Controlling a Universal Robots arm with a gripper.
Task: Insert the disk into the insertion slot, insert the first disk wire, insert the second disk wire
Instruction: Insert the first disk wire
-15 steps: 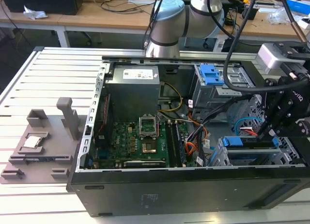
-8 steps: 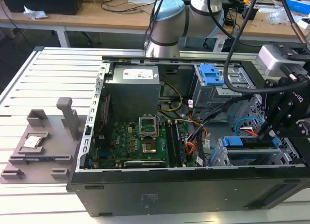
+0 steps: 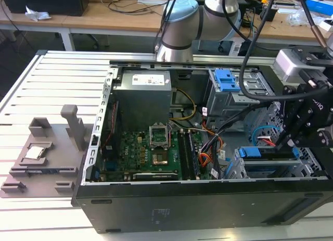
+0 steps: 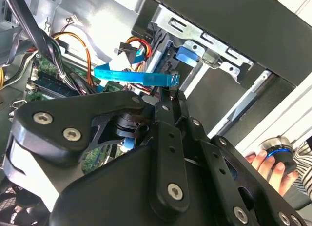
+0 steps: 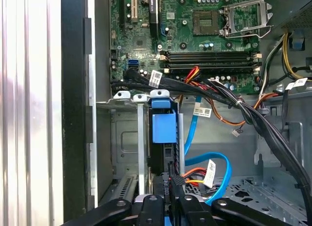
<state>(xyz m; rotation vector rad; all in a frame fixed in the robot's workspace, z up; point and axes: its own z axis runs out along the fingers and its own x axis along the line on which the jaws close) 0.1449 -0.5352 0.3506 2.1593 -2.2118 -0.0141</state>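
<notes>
Table (image 3: 31,95) and grey fixture (image 3: 47,152) lie at the exterior view's left, motherboard (image 3: 156,152) midway; at the exterior view's right the disk (image 3: 252,152) sits in the insertion slot (image 3: 238,172), pincer (image 3: 281,143) just above. The first wrist view adds a red-and-yellow wire plug (image 5: 179,179) at the tips. The second wrist view shows the pincer closed beside a blue ribbon cable (image 4: 136,75), and a hand (image 4: 269,173) on a knob (image 4: 278,153).
</notes>
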